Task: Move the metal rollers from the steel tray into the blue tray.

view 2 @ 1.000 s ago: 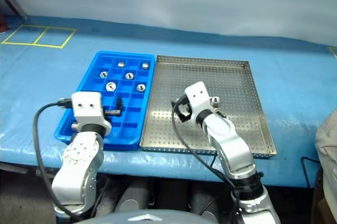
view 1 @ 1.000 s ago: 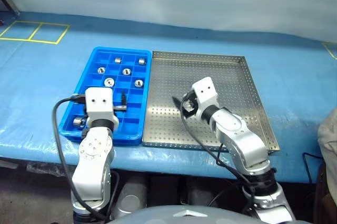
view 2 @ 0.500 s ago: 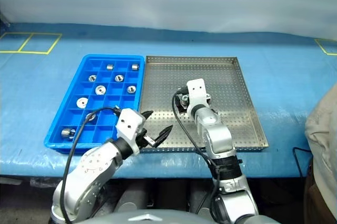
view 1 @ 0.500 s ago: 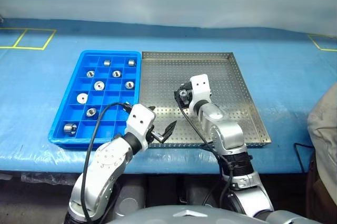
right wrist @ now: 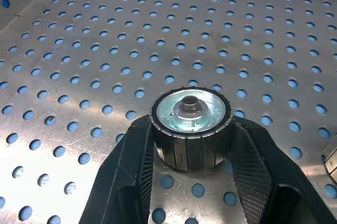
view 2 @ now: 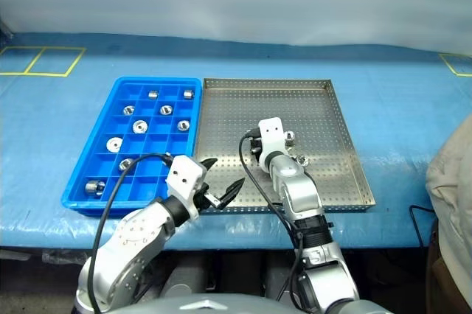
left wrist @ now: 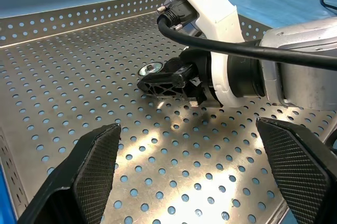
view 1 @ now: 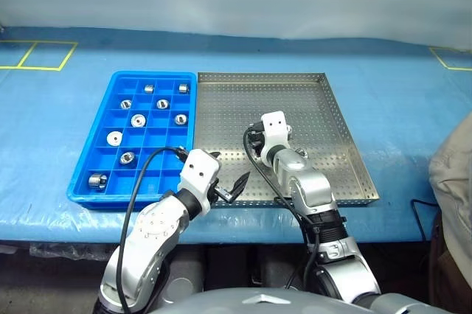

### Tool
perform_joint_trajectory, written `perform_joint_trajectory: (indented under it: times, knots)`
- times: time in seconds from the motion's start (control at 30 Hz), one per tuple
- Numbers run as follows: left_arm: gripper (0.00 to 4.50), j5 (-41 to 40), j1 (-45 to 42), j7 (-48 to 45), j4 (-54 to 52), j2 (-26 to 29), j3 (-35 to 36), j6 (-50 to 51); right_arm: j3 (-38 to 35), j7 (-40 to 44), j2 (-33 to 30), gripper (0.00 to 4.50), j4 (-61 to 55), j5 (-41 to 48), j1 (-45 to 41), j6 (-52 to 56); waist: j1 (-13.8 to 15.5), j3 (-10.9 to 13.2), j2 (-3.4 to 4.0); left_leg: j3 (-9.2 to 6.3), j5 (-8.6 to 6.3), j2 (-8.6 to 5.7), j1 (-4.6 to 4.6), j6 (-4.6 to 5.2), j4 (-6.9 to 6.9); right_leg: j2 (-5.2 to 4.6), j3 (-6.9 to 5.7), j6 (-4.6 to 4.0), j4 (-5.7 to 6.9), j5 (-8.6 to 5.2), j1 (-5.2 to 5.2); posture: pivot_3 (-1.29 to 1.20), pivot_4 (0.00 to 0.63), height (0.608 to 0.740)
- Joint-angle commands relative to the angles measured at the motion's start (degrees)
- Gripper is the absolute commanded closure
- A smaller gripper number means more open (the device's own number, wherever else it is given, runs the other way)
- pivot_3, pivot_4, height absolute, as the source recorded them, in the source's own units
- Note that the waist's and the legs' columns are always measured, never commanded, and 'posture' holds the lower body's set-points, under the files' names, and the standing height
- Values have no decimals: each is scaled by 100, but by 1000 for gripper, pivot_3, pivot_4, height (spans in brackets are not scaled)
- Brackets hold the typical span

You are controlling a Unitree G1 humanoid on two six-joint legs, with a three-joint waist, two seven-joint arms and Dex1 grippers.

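Observation:
My right gripper [right wrist: 190, 127] is shut on a metal roller [right wrist: 190, 109], a ribbed silver ring that rests on the perforated floor of the steel tray [view 1: 295, 96]. The left wrist view shows the same roller [left wrist: 151, 69] at the tips of the right gripper's black fingers. A second roller [view 1: 301, 153] lies just right of that hand. My left gripper [view 1: 227, 181] hangs open and holds nothing, over the steel tray's front left corner. Several rollers, such as one [view 1: 138, 119], sit in compartments of the blue tray [view 1: 103, 198], left of the steel tray.
Both trays lie side by side on a blue table covering [view 1: 398, 107] with yellow tape marks [view 1: 44, 56] at the far left. Beige cloth [view 1: 453, 174] shows at the right edge. Black cables run along both wrists.
My right gripper has sunk a little and shut on the roller. My left arm has swung from over the blue tray to the steel tray's front left corner. The camera has shifted.

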Motion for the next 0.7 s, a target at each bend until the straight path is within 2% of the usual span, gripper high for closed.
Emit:
perform_joint_trajectory:
  times: [0.03, 0.3, 0.53, 0.7]
  knots:
    - [0, -6, 17, 223, -29, -145, 100, -234, 46, 90, 20, 2766, -282, 0, -205, -30, 1, 1, 1, 0, 0, 0, 0, 0, 0, 0, 0, 0, 0, 0, 0, 220, 150, 740]
    - [0, 148, 43, 931, -245, -541, 605, -414, 335, 244, 179, 2766, -548, -24, -853, 185, 93, 5, 8, -2, 0, 2, 0, 0, -3, 6, -1, 8, 4, 5, -3, 319, 150, 740]
    - [0, 259, 238, 1434, -646, -701, 931, -443, 574, 496, 581, 2766, -302, 77, -1440, 80, 354, 6, 9, -8, 0, -1, -4, -2, -16, 5, -5, 21, -3, 13, -7, 422, 150, 740]
    - [0, 397, 551, 1759, -959, -801, 1083, -435, 784, 714, 891, 2766, 319, 54, -1735, -213, 590, 7, 10, -10, 1, -3, -4, -4, -20, 3, -10, 18, -6, 11, -6, 504, 150, 740]
